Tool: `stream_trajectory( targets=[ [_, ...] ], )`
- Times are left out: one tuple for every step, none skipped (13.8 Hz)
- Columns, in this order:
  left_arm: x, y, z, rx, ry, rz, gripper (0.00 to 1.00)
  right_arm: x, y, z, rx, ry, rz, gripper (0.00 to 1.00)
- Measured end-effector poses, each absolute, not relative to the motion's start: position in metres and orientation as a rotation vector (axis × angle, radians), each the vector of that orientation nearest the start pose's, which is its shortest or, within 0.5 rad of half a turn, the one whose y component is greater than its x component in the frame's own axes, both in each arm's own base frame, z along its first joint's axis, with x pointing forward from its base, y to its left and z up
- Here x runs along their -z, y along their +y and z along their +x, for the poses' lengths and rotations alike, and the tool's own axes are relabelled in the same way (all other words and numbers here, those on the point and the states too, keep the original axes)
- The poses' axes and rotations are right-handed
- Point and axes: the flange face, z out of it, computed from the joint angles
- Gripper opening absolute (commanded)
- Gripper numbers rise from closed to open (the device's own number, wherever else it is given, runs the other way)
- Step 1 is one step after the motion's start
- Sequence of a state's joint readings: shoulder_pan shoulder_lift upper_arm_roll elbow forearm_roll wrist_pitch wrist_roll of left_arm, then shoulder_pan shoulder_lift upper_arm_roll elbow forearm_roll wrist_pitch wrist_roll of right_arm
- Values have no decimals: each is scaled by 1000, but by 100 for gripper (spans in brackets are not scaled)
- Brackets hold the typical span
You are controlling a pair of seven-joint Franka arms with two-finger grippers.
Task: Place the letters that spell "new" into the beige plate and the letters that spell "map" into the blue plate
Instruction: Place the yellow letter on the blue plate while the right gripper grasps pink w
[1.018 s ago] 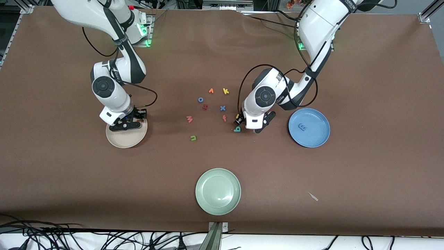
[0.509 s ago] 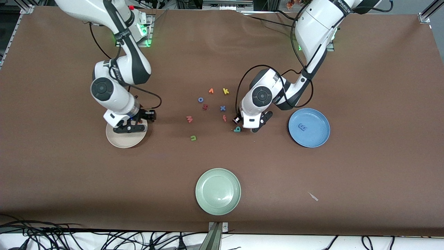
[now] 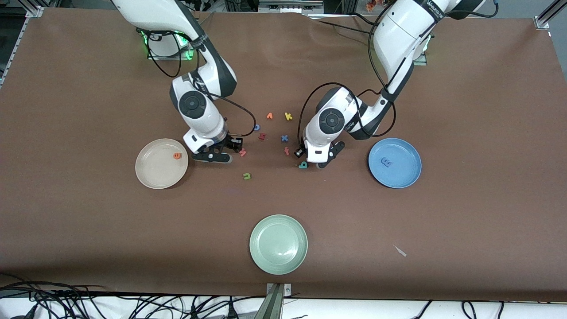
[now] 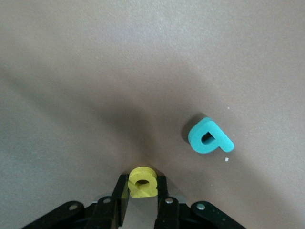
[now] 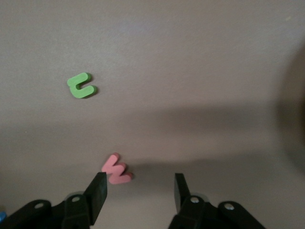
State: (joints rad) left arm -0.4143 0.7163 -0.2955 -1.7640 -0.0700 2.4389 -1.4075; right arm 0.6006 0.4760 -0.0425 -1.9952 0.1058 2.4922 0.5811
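Observation:
The yellow a [image 4: 142,182] sits between the fingers of my left gripper [image 4: 143,187], which is shut on it low at the table. The teal p [image 4: 208,137] [image 3: 303,165] lies beside it. A blue m [image 3: 386,162] lies in the blue plate [image 3: 405,177]. My right gripper [image 5: 139,189] [image 3: 234,146] stands open just over the pinkish-red w [image 5: 116,170] [image 3: 242,152], which is close to one finger. The green n [image 5: 81,86] [image 3: 246,176] lies nearer to the front camera. The orange e [image 3: 176,155] rests in the beige plate [image 3: 155,173].
Other loose letters lie between the arms: an orange v [image 3: 269,116], a yellow k [image 3: 288,116], a blue o [image 3: 256,127], a dark red h [image 3: 262,136], a blue x [image 3: 284,138] and an orange-red f [image 3: 287,150]. A pale green plate [image 3: 278,254] sits near the front edge.
My right arm has swung from the beige plate to over the w, leaving the orange e in the plate. My left gripper has shut on the yellow a.

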Motion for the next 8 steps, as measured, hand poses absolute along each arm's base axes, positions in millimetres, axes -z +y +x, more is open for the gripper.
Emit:
stream_trajectory(
  targets=[
    [-172, -419, 508, -348, -1283, -2960, 12, -215, 328, 517, 0, 151, -3086, 83],
    [-172, -420, 508, -347, -1283, -2961, 12, -211, 332, 516, 15, 136, -3085, 86],
    [-172, -419, 510, -344, -1286, -2961, 12, -208, 335, 515, 33, 101, -3087, 86],
    [-174, -416, 513, -337, -1294, -2960, 12, -208, 339, 513, 46, 41, -3095, 86],
    [-180, -412, 519, -330, -1302, -2953, 12, -208, 343, 511, 55, -23, -3101, 87],
    [-189, -404, 526, -324, -1302, -2938, 12, -208, 348, 508, 63, -78, -3102, 87],
    [-202, -392, 535, -310, -1273, -2933, 12, -208, 352, 506, 69, -135, -3101, 87],
    [-216, -377, 545, -300, -1229, -2932, 12, -208, 356, 503, 72, -200, -3097, 87]
  ],
)
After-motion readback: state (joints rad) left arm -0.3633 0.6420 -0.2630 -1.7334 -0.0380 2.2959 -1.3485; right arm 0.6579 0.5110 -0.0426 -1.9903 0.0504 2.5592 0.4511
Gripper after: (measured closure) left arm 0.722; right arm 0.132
